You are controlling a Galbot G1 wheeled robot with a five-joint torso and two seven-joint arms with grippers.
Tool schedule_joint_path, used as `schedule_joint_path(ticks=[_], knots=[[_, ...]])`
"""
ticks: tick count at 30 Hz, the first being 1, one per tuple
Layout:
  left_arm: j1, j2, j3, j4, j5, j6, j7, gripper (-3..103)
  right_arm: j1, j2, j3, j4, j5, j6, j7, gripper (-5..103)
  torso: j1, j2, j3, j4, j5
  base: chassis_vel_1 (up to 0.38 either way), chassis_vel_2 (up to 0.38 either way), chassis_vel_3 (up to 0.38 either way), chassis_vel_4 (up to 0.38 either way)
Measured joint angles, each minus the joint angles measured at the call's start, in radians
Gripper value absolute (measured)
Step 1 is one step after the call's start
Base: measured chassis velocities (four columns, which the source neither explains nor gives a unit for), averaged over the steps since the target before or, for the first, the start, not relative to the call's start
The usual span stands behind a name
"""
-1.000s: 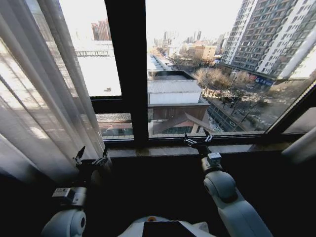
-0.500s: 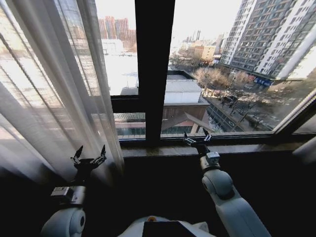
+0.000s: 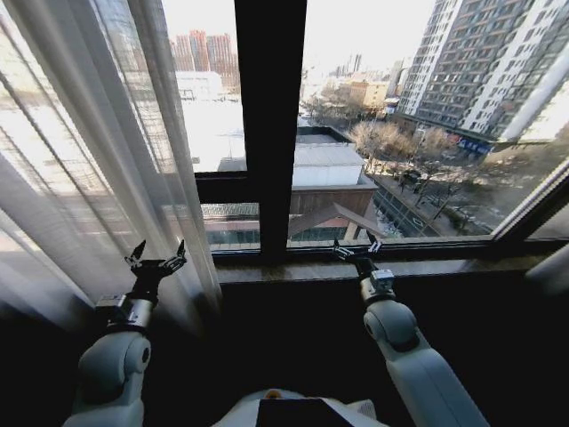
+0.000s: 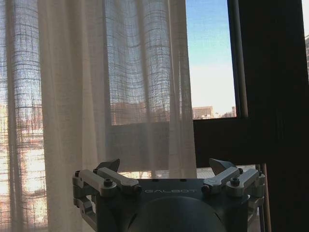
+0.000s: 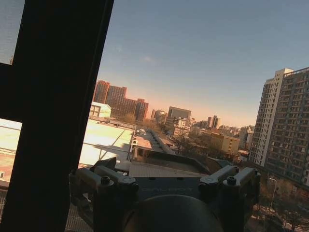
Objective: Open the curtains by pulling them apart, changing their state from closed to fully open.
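Facing curtains [image 3: 98,169], left gripper [image 3: 156,257] raised, splayed

Light source: strong daylight came in through the window [image 3: 400,133] from outside.
Curtain: the sheer curtain [image 3: 80,160] glowed, backlit, its pleats showing as darker stripes.
Glare: the sky and the rooftops beyond were washed out in the head view.
Shadow: the window frame [image 3: 269,124], the sill and the room below were nearly black.
Distortion: straight lines bent outward toward the head view's edges.
Wrist views: both claws, left [image 4: 166,170] and right [image 5: 164,175], showed grey fingers on dark bases.
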Motion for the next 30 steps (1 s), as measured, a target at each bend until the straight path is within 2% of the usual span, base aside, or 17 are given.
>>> schedule_joint_path(ticks=[8, 18, 23, 30], knots=[[-0.143, 0.082, 0.054, 0.146, -0.033, 0.03, -0.002, 100, 0.032, 0.001, 0.012, -0.048, 0.003, 0.0, 0.001, 100, 0.0, 0.0, 0.0, 0.0001, -0.0004, 0.0, 0.0, 0.0, 0.0], [-0.28, 0.122, 0.125, 0.245, -0.051, 0.061, -0.016, 100, 0.041, -0.001, 0.035, -0.071, 0.004, 0.0, 0.001, 100, 0.0, 0.0, 0.0, 0.0, -0.0002, 0.0, 0.0, 0.0, 0.0], [-0.318, 0.135, 0.136, 0.269, -0.071, 0.084, -0.025, 100, 0.045, -0.005, 0.045, -0.08, 0.005, 0.0, 0.001, 100, 0.0, 0.0, 0.0, 0.0001, -0.0003, 0.0, 0.0, 0.0, 0.0], [-0.381, 0.168, 0.13, 0.338, -0.091, 0.086, -0.025, 100, 0.057, -0.002, 0.053, -0.091, 0.006, 0.0, 0.001, 100, 0.0, 0.0, 0.0, 0.0001, -0.0001, 0.0, 0.0, 0.0, 0.0]])
